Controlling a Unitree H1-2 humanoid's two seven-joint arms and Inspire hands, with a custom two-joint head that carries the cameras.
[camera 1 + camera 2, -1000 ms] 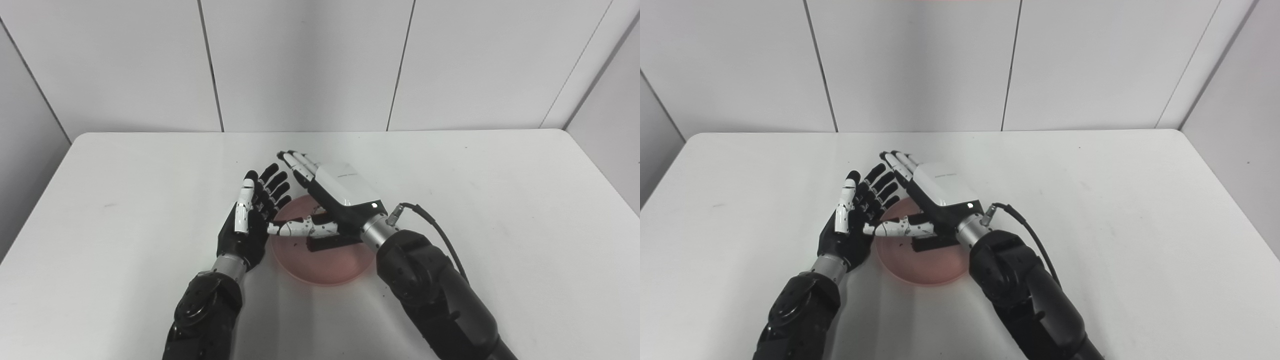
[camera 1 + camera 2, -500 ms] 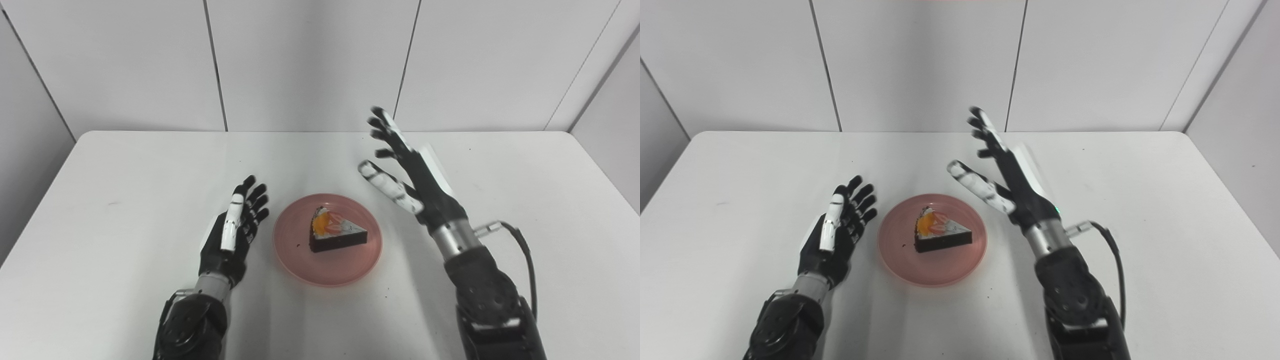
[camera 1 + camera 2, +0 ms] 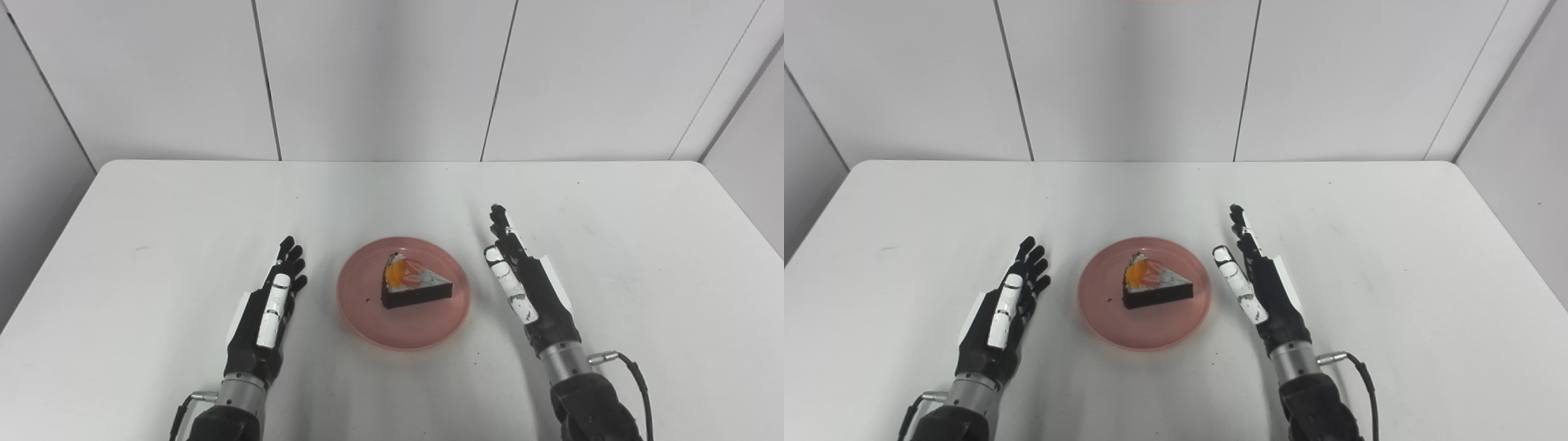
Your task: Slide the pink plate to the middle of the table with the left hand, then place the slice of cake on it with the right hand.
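The pink plate [image 3: 367, 309] sits on the white table near its middle. A dark slice of cake [image 3: 411, 285] with orange and red topping lies on the plate. My left hand [image 3: 264, 315] is open and empty, resting edge-up on the table just left of the plate. My right hand [image 3: 530, 288] is open and empty, edge-up just right of the plate. Neither hand touches the plate. The plate [image 3: 1108, 318], the cake [image 3: 1153, 285] and both hands [image 3: 1001, 315] [image 3: 1265, 291] also show in the right eye view.
The white table [image 3: 153, 214] is backed by white wall panels. A few dark crumbs [image 3: 474, 363] lie on the table near the plate's front right. A cable [image 3: 631, 370] hangs at my right wrist.
My right hand lifted away to the right and came down beside the plate. My left hand drew back toward me. The camera has shifted slightly.
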